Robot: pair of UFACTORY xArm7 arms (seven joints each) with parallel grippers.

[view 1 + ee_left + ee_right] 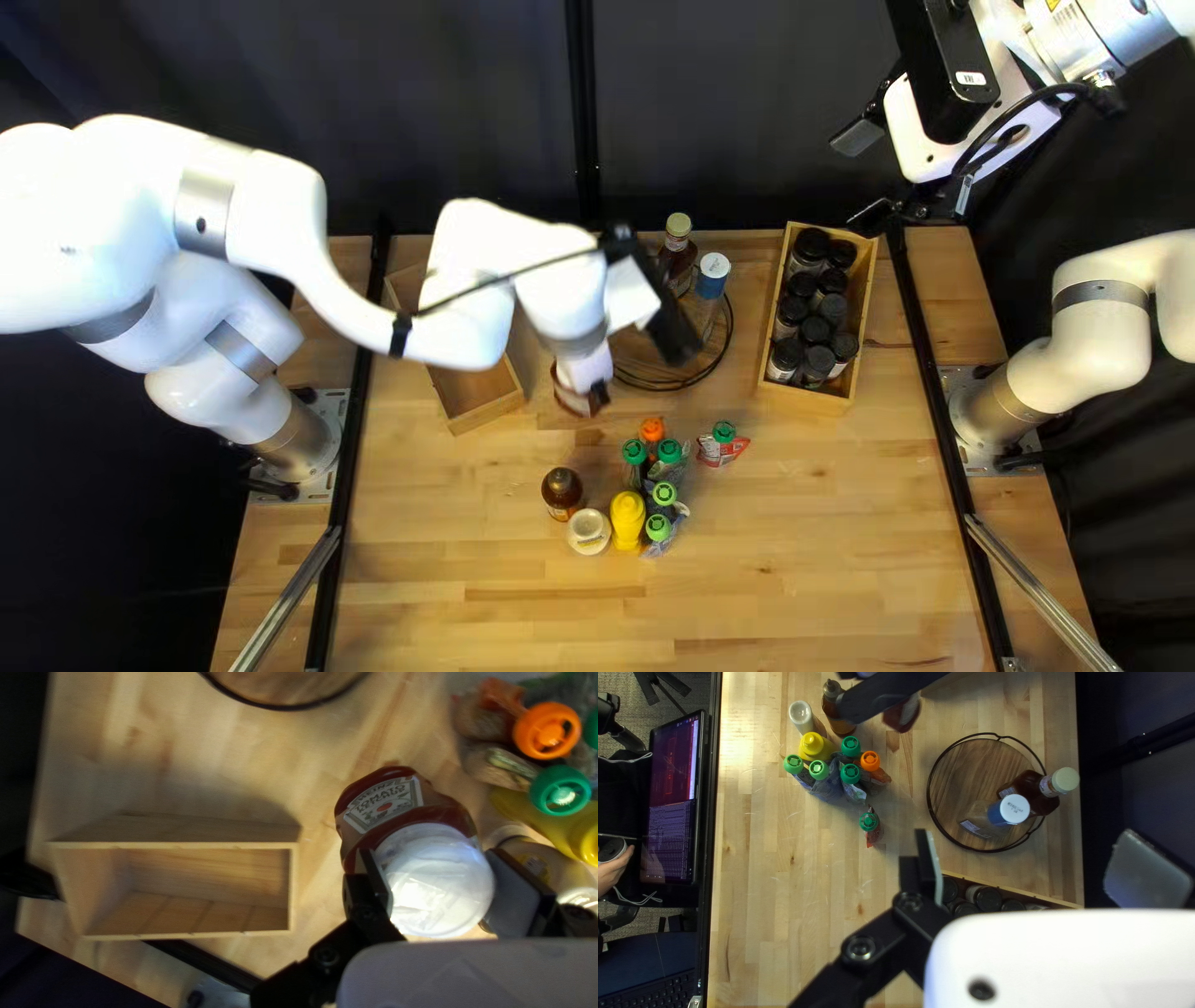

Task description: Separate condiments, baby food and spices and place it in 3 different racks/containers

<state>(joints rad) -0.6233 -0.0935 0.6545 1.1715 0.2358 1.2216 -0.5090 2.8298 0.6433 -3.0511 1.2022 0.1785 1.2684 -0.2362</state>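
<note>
My left gripper (598, 396) hangs over mid-table in the top left view; in the left wrist view my left gripper (439, 886) is shut on the white cap of a red ketchup bottle (405, 806). My right gripper (868, 174), raised past the far edge, stands open and holds nothing; its wrist view also shows my right gripper (1033, 865). Capped pouches (666, 492), a yellow bottle (627, 520), a brown bottle (562, 487) and a pale bottle (589, 532) cluster mid-table. A round rack (977, 765) carries two bottles. Dark-lidded jars (815, 330) fill the right wooden box (807, 395).
An empty wooden box (187, 846) lies left of the ketchup bottle, partly behind my left arm in the top left view. One red pouch (720, 448) stands apart, right of the cluster. A person's hand (615, 871) shows beyond the table's near edge, beside a screen (671, 799).
</note>
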